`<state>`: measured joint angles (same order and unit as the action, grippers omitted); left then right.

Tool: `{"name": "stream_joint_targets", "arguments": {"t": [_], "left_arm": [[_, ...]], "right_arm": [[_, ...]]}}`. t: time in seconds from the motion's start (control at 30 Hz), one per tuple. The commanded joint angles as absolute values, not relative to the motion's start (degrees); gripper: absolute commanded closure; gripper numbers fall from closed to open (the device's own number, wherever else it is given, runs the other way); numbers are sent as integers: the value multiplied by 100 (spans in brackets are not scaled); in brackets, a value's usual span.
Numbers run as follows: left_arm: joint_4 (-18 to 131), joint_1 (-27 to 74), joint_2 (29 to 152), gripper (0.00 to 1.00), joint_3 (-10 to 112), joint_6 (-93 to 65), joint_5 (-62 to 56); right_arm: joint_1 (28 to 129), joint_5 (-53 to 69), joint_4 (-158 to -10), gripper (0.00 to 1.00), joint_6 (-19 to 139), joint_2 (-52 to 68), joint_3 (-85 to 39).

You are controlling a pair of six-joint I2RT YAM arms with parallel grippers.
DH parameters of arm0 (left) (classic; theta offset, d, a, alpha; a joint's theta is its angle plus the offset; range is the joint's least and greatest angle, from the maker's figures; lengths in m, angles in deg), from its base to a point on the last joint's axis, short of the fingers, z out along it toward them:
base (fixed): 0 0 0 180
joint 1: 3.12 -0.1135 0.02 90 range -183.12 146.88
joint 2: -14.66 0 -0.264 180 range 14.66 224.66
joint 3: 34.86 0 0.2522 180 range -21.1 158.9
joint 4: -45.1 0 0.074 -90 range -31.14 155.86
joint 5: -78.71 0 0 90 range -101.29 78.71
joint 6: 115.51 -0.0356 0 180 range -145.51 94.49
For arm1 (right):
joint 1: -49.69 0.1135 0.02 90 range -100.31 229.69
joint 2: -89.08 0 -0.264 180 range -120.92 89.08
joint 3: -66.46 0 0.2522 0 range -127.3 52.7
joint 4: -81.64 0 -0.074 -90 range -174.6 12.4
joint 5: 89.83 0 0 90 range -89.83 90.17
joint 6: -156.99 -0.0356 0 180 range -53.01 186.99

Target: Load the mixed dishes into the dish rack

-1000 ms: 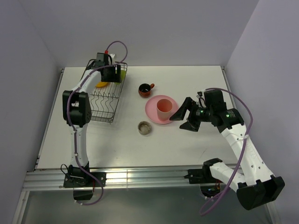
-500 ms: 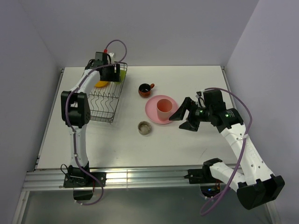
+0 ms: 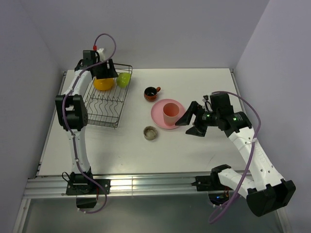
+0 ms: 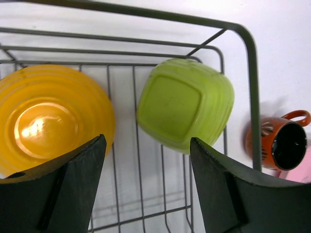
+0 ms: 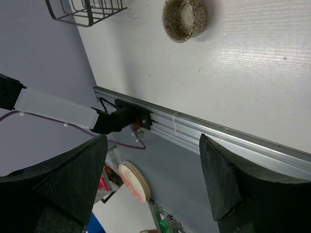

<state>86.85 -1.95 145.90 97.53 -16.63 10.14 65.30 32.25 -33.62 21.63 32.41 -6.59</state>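
The black wire dish rack (image 3: 104, 104) stands at the table's far left. In its far end lie the orange-yellow bowl (image 3: 103, 83) and the yellow-green squarish bowl (image 3: 124, 79), bottom up; both show in the left wrist view, the bowl (image 4: 48, 116) and the squarish bowl (image 4: 184, 109). My left gripper (image 3: 103, 71) is open and empty above them. The dark red-brown mug (image 3: 151, 93) stands on the table. The pink tumbler (image 3: 169, 113) stands on the pink plate (image 3: 160, 119). The grey-brown dish (image 3: 150, 132) sits in front, also in the right wrist view (image 5: 184, 19). My right gripper (image 3: 190, 121) is open, just right of the plate.
The rack's near part holds only bare tines (image 3: 108, 109). The metal rail (image 3: 146, 184) runs along the near table edge. The side walls stand close to the table's left and right edges.
My left gripper has pulled back to the left and up from the rack's far right corner, uncovering the yellow-green bowl and the orange bowl. The right arm has barely moved.
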Motion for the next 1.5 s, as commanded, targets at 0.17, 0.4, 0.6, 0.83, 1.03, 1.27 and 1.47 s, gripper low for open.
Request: {"name": "stream_joint_targets", "arguments": {"t": [0.17, 0.4, 0.6, 0.83, 1.03, 1.27, 1.47], "left_arm": [[8356, -92, 15008, 23, 10256, -1321, 1963], [8268, -119, 15141, 18, 10371, -1198, 1815], [8365, -119, 15256, 9, 10546, -1295, 1789], [8417, -127, 15440, 1, 10774, -1251, 1955], [8295, -127, 15563, 1, 10872, -1066, 2210], [8330, -127, 15748, 1, 11065, -908, 2289], [8312, -75, 15721, 1, 11012, -899, 2553]], "right_arm": [[6674, 3093, -3599, 17, 2120, 3247, -645], [6674, 3076, -3643, 16, 2067, 3335, -557], [6683, 3067, -3705, 17, 1988, 3379, -487], [6762, 3032, -3731, 17, 1936, 3388, -469], [6771, 2997, -3705, 17, 1927, 3450, -399], [6779, 3005, -3713, 17, 1953, 3450, -408], [6771, 3023, -3749, 17, 1988, 3397, -390]]}}
